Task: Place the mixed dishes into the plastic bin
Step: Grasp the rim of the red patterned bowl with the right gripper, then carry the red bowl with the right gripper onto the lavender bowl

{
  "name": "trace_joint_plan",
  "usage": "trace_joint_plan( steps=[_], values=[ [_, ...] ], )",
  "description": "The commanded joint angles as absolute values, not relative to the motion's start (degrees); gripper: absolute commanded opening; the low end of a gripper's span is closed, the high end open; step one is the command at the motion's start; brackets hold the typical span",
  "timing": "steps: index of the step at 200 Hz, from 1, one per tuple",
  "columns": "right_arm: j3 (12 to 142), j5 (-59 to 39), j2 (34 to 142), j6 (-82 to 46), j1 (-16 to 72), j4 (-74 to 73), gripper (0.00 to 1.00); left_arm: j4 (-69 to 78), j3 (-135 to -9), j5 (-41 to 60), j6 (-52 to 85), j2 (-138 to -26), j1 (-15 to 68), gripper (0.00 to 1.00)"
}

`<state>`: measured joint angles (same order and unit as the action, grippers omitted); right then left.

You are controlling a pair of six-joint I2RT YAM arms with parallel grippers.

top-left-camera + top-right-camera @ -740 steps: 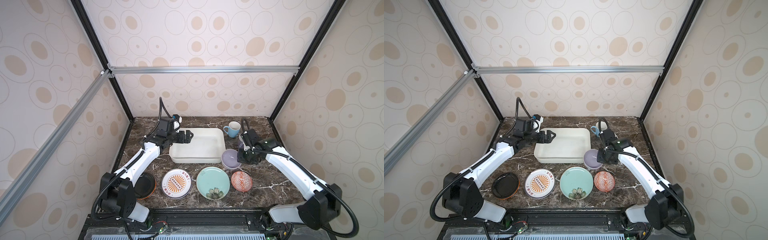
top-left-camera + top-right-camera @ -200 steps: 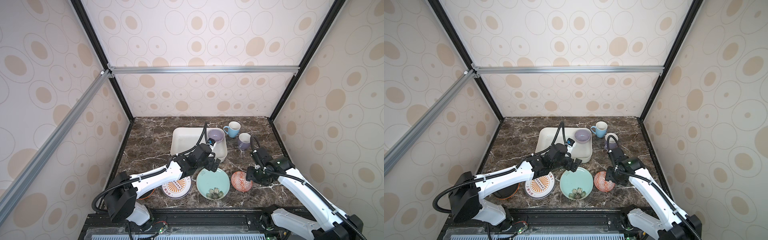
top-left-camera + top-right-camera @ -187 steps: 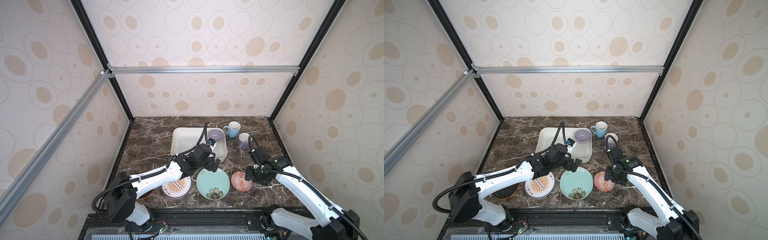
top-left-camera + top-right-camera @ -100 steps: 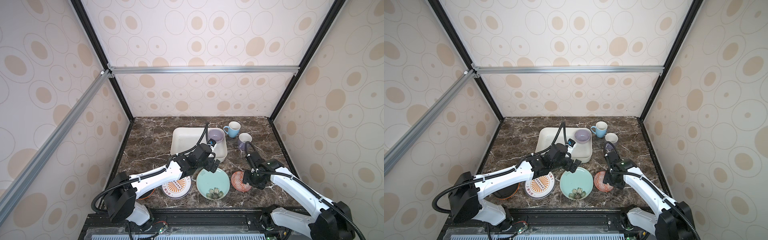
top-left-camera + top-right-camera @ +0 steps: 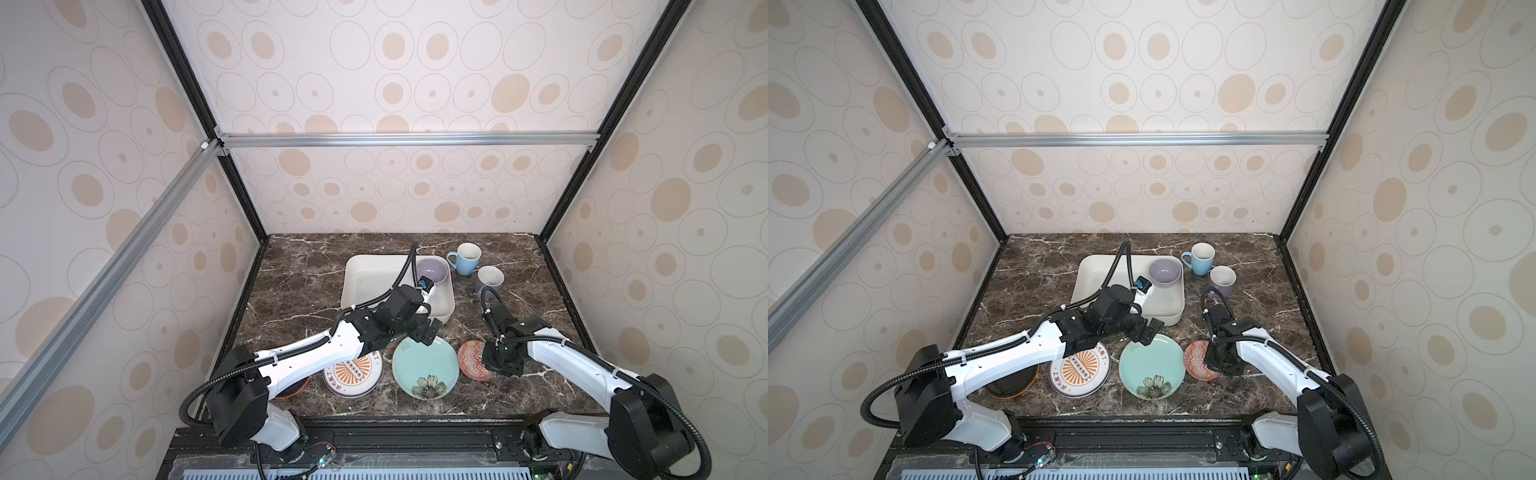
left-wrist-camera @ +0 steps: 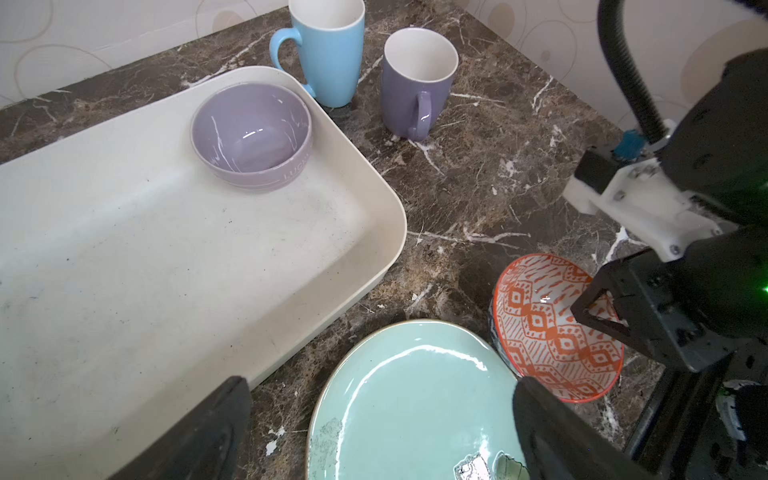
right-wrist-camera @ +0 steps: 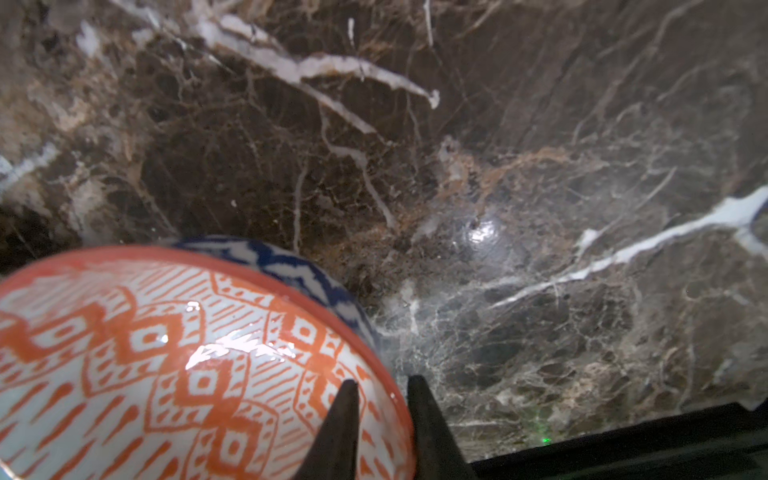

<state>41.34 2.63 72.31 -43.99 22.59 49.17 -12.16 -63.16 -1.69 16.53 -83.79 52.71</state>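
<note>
The white plastic bin holds a lavender bowl in its far right corner. In front of it lie a teal flowered plate and a red-patterned bowl. My left gripper hangs open over the teal plate's far edge. My right gripper is closing on the right rim of the red-patterned bowl, one finger inside and one outside. The bowl tilts slightly in the left wrist view.
A light blue mug and a lavender mug stand right of the bin. An orange-sunburst plate lies left of the teal plate, and an orange and black plate sits half under my left arm.
My right gripper has slid in to the red-patterned bowl and is closing on its rim. The left arm has moved over to the teal plate with its jaws wide. Earlier, the lavender bowl went from the table into the bin.
</note>
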Motion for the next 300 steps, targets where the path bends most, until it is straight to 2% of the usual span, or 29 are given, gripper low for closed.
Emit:
trace_joint_plan(
  steps=[1,52,145,225,300],
  values=[
    [42.21,3.94,73.12,-43.52,22.86,49.31,0.16,-13.91,-65.81,-2.42,16.71,-82.20,52.25,0.99],
    [46.40,4.59,72.28,-41.25,22.69,52.02,0.06,-15.07,-67.78,-2.33,16.64,-82.89,51.73,0.99],
    [62.42,4.19,74.80,-34.09,20.70,55.88,0.07,-18.20,-72.04,-3.86,16.17,-82.85,51.24,0.99],
    [95.91,-0.12,102.86,-27.12,19.21,56.30,0.06,-17.12,-69.18,-4.81,15.91,-79.21,43.87,0.99],
    [131.05,-5.13,129.77,-24.52,17.28,63.63,0.05,-18.13,-76.69,0.04,15.33,-86.10,35.82,0.99]
  ],
)
